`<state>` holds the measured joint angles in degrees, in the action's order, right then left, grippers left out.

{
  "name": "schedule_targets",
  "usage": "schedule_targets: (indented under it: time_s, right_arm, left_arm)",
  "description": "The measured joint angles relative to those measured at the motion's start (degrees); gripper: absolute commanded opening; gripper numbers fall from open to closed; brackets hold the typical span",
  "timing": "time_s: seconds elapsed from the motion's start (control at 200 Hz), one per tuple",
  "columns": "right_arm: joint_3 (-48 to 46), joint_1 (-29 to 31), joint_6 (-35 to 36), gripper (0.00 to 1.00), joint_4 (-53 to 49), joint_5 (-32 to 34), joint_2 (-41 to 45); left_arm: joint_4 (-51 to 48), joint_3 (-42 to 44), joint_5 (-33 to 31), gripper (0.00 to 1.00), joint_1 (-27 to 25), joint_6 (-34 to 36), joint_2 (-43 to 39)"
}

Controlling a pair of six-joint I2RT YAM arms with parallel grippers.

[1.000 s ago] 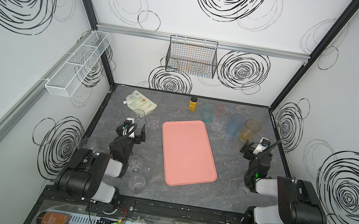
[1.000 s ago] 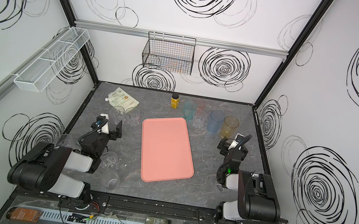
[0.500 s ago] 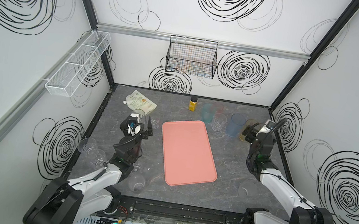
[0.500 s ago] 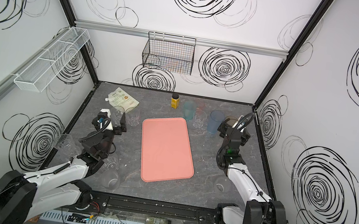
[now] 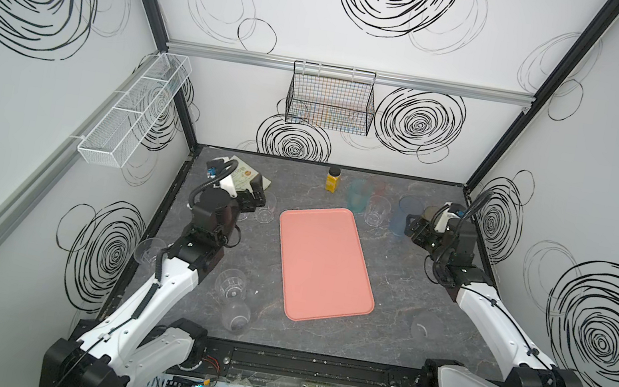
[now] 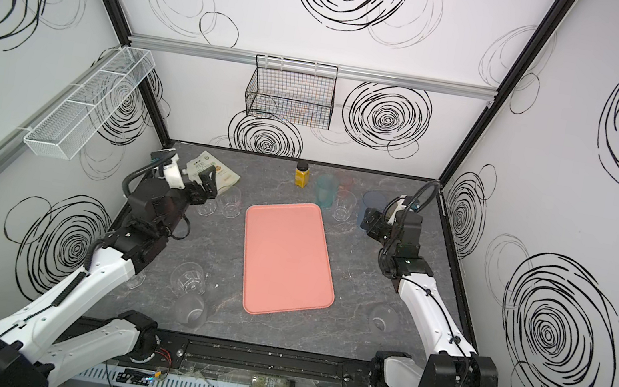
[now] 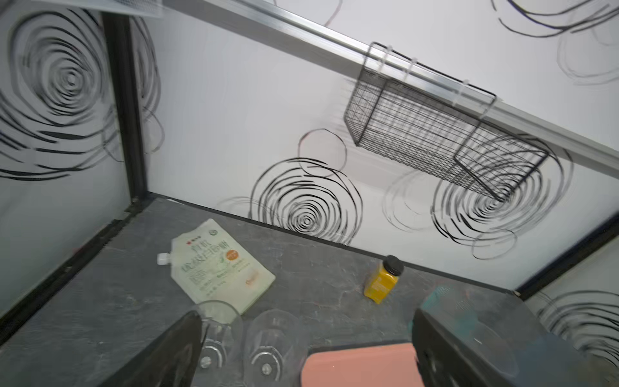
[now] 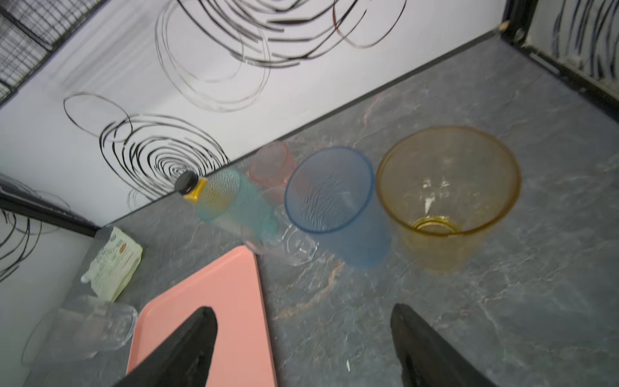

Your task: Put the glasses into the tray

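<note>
Overhead, in both top views, the salmon-pink tray lies flat at the middle of the grey table, long side running front to back. Left end effector: jaws wide apart, gripping nothing, hovering by two upright clear glasses that stand on the table just beside the tray's far left corner; one finger overlaps one of them in the wrist view. Right end effector: jaws apart, nothing between them, facing the orange glass and blue glass, which stand side by side on the table. Teal glass, pink glass and another clear glass cluster beyond the tray's far right corner. Further clear tumblers sit near the front left of the table. A yellow bottle stands and a pouch lies flat near the back wall
</note>
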<state>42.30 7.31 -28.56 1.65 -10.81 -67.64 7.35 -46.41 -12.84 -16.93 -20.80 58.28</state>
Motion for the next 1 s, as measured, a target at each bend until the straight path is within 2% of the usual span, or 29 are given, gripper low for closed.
schedule_targets:
  time_s: [0.145, 0.37, 0.49, 0.695, 1.001]
  right_arm:
    - [0.09, 6.62, 0.02, 0.77, -3.08, -1.03, -3.91]
    - [6.16, 13.07, -1.62, 0.74, -6.62, -2.73, -17.25]
    - [12.68, 14.36, -1.31, 0.67, -9.09, -2.34, -24.61]
    - [20.74, 16.02, 0.24, 0.63, -12.09, -1.18, -35.78]
    - [24.04, 17.00, 2.12, 0.51, -14.82, 1.42, -41.64]
  left_arm:
    - [-6.88, -5.18, 2.75, 0.96, -7.56, -3.21, 6.23]
    - [-13.33, -0.55, 3.45, 0.96, -19.39, -10.60, 10.54]
    - [-13.55, 3.89, 3.78, 0.96, -22.40, -15.28, 11.08]
    - [-12.98, 6.71, 2.51, 0.96, -27.52, -20.28, 14.12]
    - [-11.96, 11.74, 1.68, 0.96, -29.46, -23.63, 17.81]
